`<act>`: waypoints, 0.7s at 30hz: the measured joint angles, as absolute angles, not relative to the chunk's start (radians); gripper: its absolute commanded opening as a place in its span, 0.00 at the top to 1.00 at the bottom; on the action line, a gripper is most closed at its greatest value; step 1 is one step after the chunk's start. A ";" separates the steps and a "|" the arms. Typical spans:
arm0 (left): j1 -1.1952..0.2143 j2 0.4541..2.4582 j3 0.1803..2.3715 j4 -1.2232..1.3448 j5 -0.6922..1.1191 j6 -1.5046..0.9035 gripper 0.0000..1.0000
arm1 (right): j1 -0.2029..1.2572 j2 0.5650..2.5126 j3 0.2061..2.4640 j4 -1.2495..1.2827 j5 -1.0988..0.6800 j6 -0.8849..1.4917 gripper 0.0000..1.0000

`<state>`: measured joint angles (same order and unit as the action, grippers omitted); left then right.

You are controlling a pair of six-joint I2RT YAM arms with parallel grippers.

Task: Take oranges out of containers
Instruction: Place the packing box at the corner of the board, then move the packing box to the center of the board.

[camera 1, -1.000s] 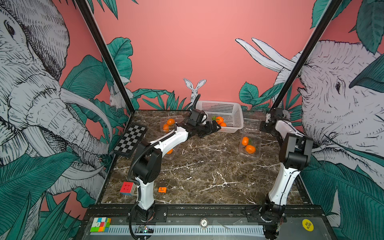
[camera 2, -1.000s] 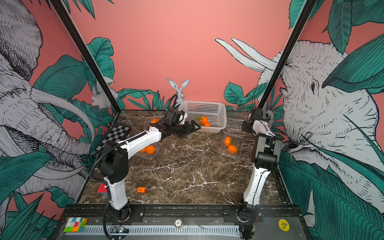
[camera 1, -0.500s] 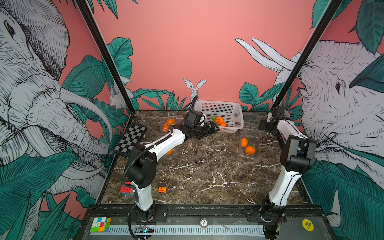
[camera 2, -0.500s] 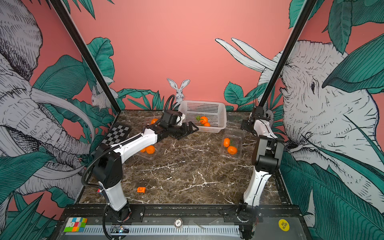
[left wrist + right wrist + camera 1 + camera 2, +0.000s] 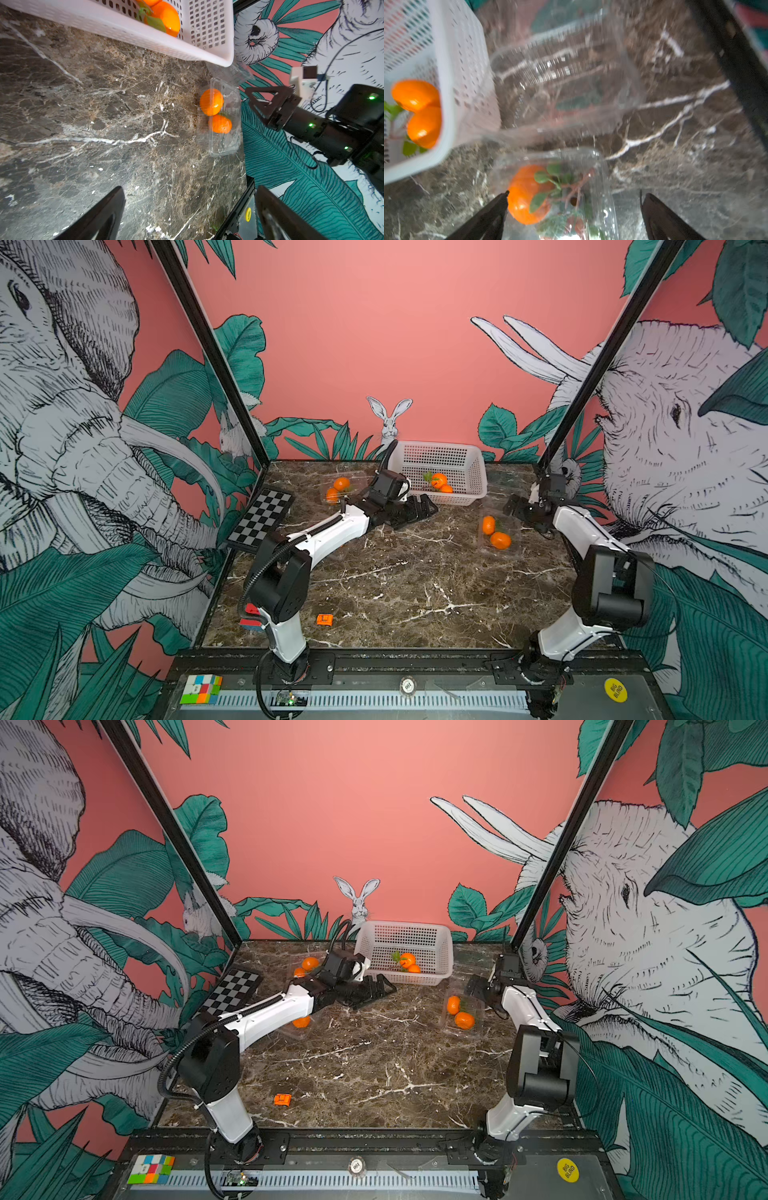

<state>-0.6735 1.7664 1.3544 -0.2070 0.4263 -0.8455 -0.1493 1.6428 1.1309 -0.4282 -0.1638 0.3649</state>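
— Two oranges (image 5: 500, 540) lie side by side in the clear container (image 5: 225, 143) on the right of the marble table (image 5: 415, 585), neither lifted yet.

— And the right gripper (image 5: 574, 194)?

— That is what changed. A second ago it sat further back by the corner post. Now it has come forward to that container's far edge and its jaws have sprung wide apart. The wrist view is blurred, but a leafy orange (image 5: 525, 193) shows between the fingers, nearer one of them, and nothing is gripped.

— So it let something go?

— Likely, though what I cannot tell. An empty container (image 5: 564, 83) lies just beside the white basket (image 5: 436, 456), and two basket oranges (image 5: 438, 480) are already inside it.

— Left side?

— The left gripper (image 5: 190, 188) is spread wide and empty, well above the table in front of the basket; that arm has drawn back a little. Behind it two more wait in a far container (image 5: 360, 482), and another orange (image 5: 301, 1022) peeks from under the forearm.

— Meaning?

— One box looks done, three to go. The right jaws seem set to close on the nearer fruit next.
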 measured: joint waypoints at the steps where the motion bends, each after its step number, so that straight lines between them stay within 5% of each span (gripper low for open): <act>1: -0.674 1.765 1.345 -0.205 0.427 -0.846 0.01 | -0.150 1.645 1.117 -0.433 -0.164 0.364 0.02; 11: -0.678 1.759 1.247 -0.182 0.425 -0.868 0.01 | -0.065 1.605 1.004 -0.371 -0.191 0.447 0.01; 21: -0.678 1.692 1.154 -0.156 0.407 -0.872 0.01 | 0.225 1.410 0.787 -0.255 -0.183 0.885 0.02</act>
<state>-0.6777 1.6920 1.1538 -0.1562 0.4072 -0.8722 0.2249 1.4101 0.7868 -0.2554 -0.1825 0.8848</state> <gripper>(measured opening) 0.991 0.985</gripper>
